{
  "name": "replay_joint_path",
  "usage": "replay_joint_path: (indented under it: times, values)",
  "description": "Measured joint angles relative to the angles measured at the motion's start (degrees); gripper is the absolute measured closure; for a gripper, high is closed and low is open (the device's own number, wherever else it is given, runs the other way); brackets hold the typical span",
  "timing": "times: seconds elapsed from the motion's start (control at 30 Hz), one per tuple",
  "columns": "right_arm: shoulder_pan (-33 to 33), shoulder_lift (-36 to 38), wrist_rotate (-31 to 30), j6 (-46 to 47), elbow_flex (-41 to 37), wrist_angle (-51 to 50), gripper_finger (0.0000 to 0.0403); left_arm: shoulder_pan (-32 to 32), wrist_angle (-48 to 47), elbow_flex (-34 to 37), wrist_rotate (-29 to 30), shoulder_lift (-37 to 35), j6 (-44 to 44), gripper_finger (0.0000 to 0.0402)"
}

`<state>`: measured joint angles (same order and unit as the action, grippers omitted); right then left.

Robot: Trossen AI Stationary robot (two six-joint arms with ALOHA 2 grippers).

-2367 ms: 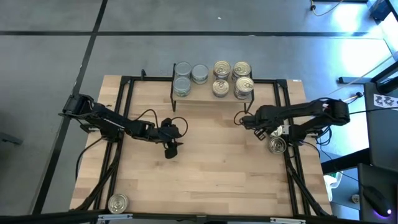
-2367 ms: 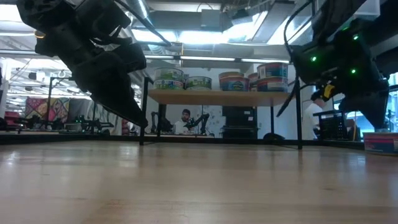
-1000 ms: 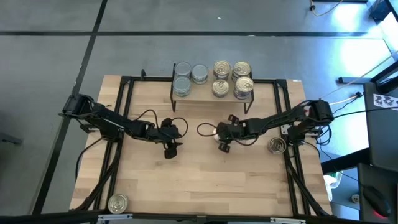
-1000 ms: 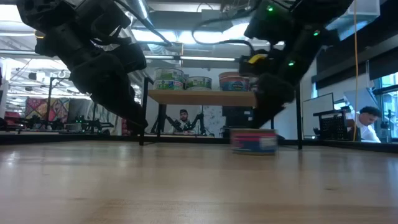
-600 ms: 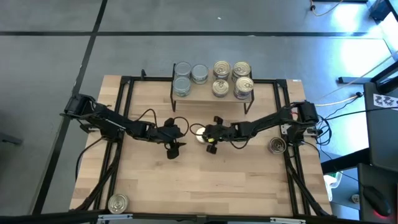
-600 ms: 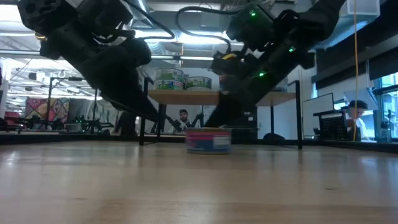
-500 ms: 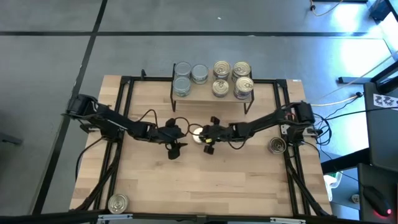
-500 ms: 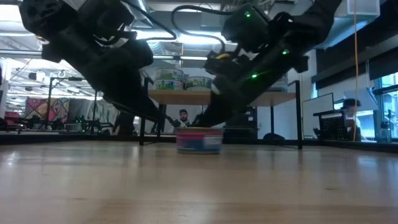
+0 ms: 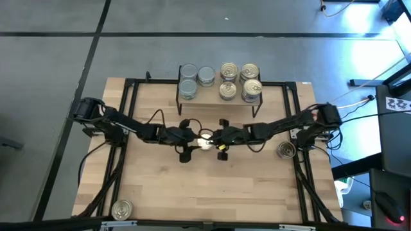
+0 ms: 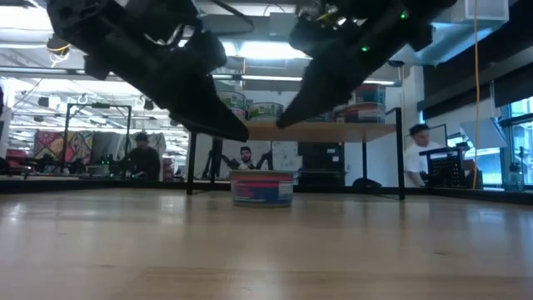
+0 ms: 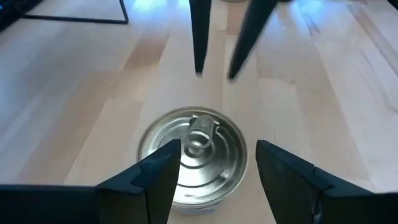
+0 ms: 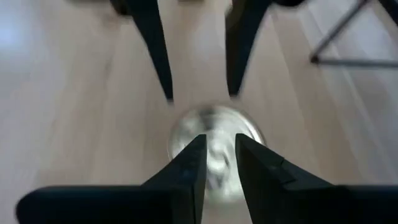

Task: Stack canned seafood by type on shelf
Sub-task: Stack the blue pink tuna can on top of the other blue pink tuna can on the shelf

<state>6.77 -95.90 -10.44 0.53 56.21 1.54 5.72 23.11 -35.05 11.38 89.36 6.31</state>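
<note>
A short round tin with a silver top and pull tab (image 11: 194, 152) stands on its base mid-table (image 9: 204, 137), its blue-and-red side showing in the low view (image 10: 261, 187). My left gripper (image 9: 191, 138) is open and hovers just above the tin from the left (image 10: 240, 133); in its wrist view its fingers (image 11: 217, 148) stand to either side of the tin. My right gripper (image 9: 217, 138) hovers above it from the right (image 10: 283, 123), open by a narrow gap (image 12: 219, 140). The shelf (image 9: 218, 97) carries silver tins at its left and gold tins at its right.
One loose tin (image 9: 286, 150) sits by the table's right edge, under the right arm. Another (image 9: 122, 209) lies at the near-left corner. Black frame rails run along both sides. People sit in the room beyond the table.
My right gripper brought the tin along the table top toward the left, left it mid-table, and rose clear while backing a little to the right. My left gripper moved right toward the tin and now hovers over it. The tin now stands still.
</note>
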Motion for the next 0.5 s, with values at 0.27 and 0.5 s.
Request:
replay_joint_path:
  times: [0.27, 0.5]
  values:
    - [0.00, 3.71, -0.50, 2.20, -0.06, -11.97, 0.0316, -4.11, 1.15, -2.53, -7.14, 6.77, -1.99, 0.0194]
    - [-0.02, 3.64, -0.98, 2.17, 0.12, -11.49, 0.0316, -5.27, 4.15, -4.44, -3.87, 12.24, -4.74, 0.0194]
